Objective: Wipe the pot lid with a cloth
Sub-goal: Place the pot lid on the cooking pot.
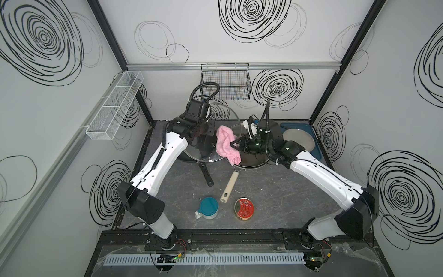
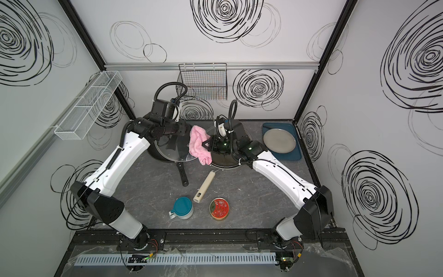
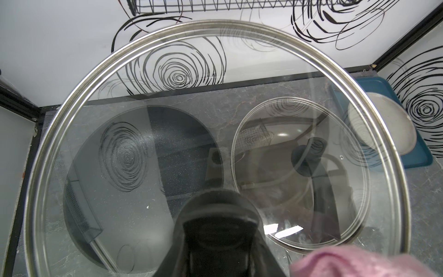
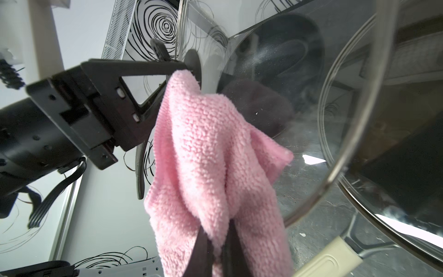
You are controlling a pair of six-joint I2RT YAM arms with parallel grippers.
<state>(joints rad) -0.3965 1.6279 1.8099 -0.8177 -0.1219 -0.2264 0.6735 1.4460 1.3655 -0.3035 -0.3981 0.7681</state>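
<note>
While the right hand grips cloth, the tray holds a plate.

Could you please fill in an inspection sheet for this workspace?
Surface: grey marbled table, small white flecks.
Job's things: glass lid held tilted off the table; pink cloth beside it, contact unclear.
Clutter: black pan, lidded pan, cup, tin, plate on tray.
Grippers: left gripper shut on lid knob; right gripper shut on cloth.
Cables: hoses loop over both wrists.
Surroundings: swirl walls, white basket, black basket.
</note>
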